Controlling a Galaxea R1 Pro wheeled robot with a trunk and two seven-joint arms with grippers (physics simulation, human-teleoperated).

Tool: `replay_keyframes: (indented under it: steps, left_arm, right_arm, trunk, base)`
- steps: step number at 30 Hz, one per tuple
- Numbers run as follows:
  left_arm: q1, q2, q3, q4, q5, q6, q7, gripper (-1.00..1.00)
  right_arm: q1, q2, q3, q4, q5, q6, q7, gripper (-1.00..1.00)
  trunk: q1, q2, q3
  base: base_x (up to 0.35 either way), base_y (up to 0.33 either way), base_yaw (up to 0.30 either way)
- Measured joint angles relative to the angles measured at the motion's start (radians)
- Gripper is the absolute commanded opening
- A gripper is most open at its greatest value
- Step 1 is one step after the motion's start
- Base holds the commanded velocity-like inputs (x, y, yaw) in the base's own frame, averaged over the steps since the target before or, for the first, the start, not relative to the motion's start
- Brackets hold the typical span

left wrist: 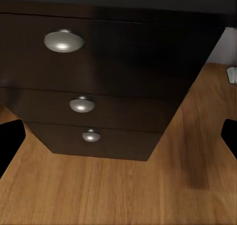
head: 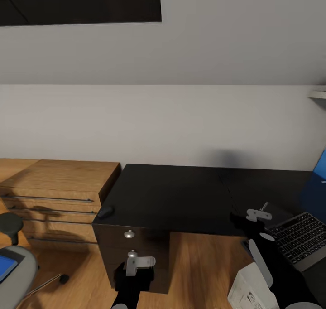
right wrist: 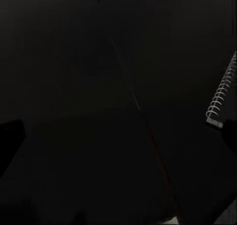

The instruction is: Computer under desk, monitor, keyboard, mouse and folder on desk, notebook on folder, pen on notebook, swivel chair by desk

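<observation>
On the desk (head: pixel 181 195), the mouse (head: pixel 105 211) lies beyond the left jaws.

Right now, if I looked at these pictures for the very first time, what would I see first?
Probably the shiny black desk in the middle, with round silver knobs down its drawers. A small dark mouse sits on its left front corner, and a keyboard lies at the right end. Left of the desk stands a wooden dresser.

No text can be read; the white box (head: pixel 250 292) by the desk (head: pixel 176 195) bears only illegible marks.
</observation>
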Motion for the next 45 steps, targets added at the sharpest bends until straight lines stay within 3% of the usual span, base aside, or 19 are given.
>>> replay_keyframes:
  steps: [12, 36, 40, 45]
  left_arm:
    - [0.0, 0.001, 0.0, 0.0, 0.0, -0.002, 0.001, 1.0]
    - [0.0, 0.0, 0.0, 0.0, 0.0, -0.001, 0.001, 1.0]
    - [0.0, 0.0, 0.0, 0.0, 0.0, -0.001, 0.001, 1.0]
    - [0.0, 0.0, 0.0, 0.0, 0.0, -0.001, 0.001, 1.0]
  right_arm:
    - [0.0, 0.002, -0.001, 0.001, -0.001, 0.0, 0.001, 1.0]
    - [0.0, 0.002, -0.005, 0.005, -0.003, 0.001, 0.002, 1.0]
    - [0.0, 0.001, -0.017, 0.006, -0.004, 0.001, 0.002, 1.0]
    - [0.001, 0.001, -0.059, 0.008, -0.008, 0.001, 0.003, 1.0]
  trunk:
    - [0.0, 0.0, 0.0]
    - [0.0, 0.0, 0.0]
    - [0.0, 0.0, 0.0]
    - [0.0, 0.0, 0.0]
  base:
    - [-0.119, 0.205, -0.135]
    - [-0.004, 0.008, -0.058]
    - [0.0, 0.0, -0.232]
    - [0.0, 0.0, -0.25]
